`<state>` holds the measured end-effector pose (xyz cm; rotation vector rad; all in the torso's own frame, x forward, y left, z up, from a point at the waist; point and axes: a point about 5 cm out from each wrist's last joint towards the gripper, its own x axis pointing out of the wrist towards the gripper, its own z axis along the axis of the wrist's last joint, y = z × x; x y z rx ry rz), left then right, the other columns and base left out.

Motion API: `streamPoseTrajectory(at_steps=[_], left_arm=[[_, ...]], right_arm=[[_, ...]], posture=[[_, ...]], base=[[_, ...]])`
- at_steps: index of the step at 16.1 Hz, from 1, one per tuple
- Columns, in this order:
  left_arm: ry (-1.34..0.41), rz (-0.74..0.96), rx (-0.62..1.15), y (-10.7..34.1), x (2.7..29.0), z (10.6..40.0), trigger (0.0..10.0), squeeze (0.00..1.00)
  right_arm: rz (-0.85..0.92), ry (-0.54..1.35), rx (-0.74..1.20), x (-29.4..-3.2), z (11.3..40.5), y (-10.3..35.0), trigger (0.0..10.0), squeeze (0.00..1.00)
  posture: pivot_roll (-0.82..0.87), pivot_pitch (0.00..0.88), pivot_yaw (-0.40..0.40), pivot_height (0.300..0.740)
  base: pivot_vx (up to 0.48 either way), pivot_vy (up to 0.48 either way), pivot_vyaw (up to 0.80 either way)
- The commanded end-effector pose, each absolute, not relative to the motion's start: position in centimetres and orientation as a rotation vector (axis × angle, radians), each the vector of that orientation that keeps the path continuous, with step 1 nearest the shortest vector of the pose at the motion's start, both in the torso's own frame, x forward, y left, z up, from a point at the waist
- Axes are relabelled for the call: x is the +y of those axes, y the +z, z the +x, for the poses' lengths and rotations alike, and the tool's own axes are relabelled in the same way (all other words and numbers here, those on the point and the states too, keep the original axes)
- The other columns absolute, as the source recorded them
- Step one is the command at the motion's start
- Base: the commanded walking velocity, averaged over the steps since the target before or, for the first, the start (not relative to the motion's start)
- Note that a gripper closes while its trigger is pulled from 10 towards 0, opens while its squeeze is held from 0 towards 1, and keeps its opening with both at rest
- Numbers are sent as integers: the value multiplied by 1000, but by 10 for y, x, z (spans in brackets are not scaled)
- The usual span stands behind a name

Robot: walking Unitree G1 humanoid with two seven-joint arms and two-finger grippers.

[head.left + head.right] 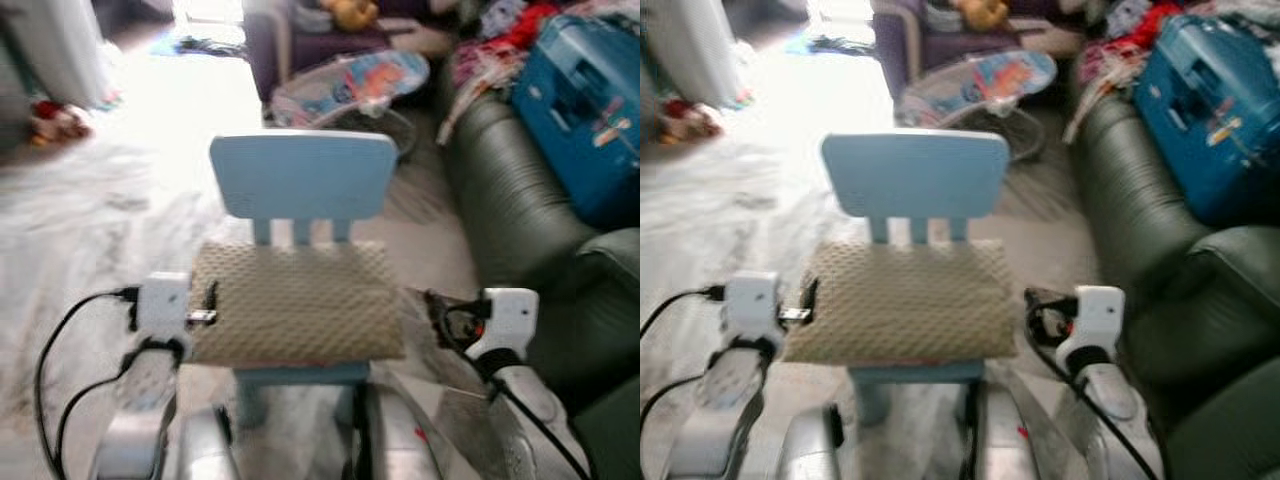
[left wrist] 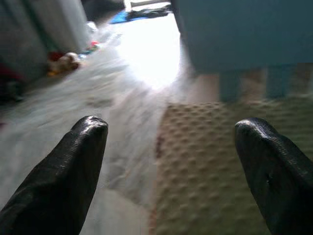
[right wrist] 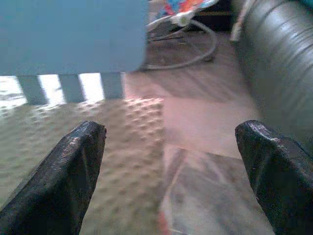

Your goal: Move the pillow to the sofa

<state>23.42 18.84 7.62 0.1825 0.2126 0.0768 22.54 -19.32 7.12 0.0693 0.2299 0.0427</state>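
Note:
A beige dimpled pillow (image 1: 295, 300) lies flat on the seat of a small light-blue chair (image 1: 303, 175) straight in front of me. My left gripper (image 1: 207, 308) hovers at the pillow's left edge. Seen from the left wrist, it (image 2: 171, 142) is open, one finger (image 2: 274, 171) over the pillow (image 2: 210, 166) and the other (image 2: 68, 171) over the floor. At the pillow's right edge is my right gripper (image 1: 437, 308). It is open too (image 3: 168, 147), straddling that edge of the pillow (image 3: 117, 161). The dark green sofa (image 1: 520, 210) runs along the right.
A blue suitcase (image 1: 585, 100) and heaped clothes sit on the sofa's far end. A baby bouncer (image 1: 350, 90) stands behind the chair, with a purple armchair (image 1: 300, 40) beyond it. Pale marble floor (image 1: 100, 220) spreads to the left. Black cables loop from both wrists.

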Motion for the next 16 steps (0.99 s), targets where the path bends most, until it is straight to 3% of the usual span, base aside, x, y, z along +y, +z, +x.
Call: streamPoseTrajectory(at_steps=[1, 9, 14, 15, 16], left_arm=[[89, 200, 208, 79, 188, 236, 10000, 0], [115, 223, 295, 67, 202, 228, 10000, 0], [161, 249, 333, 71, 221, 243, 10000, 0], [191, 223, 370, 67, 226, 247, 10000, 592], [187, 232, 392, 64, 228, 247, 10000, 1000]], right_arm=[[67, 47, 224, -195, 225, 74, 10000, 0], [92, 133, 270, -187, 220, 74, 10000, 0], [82, 147, 347, -188, 232, 69, 10000, 0], [107, 189, 328, -180, 244, 71, 10000, 1000], [132, 216, 310, -174, 249, 73, 10000, 1000]], posture=[[1, 0, -25, 575], [-11, 57, -26, 520], [-6, 128, -42, 520], [-10, 152, -42, 520], [-13, 160, -41, 520]], base=[[0, 0, 0], [0, 0, 0], [0, 0, 0], [0, 0, 0], [0, 0, 0]])
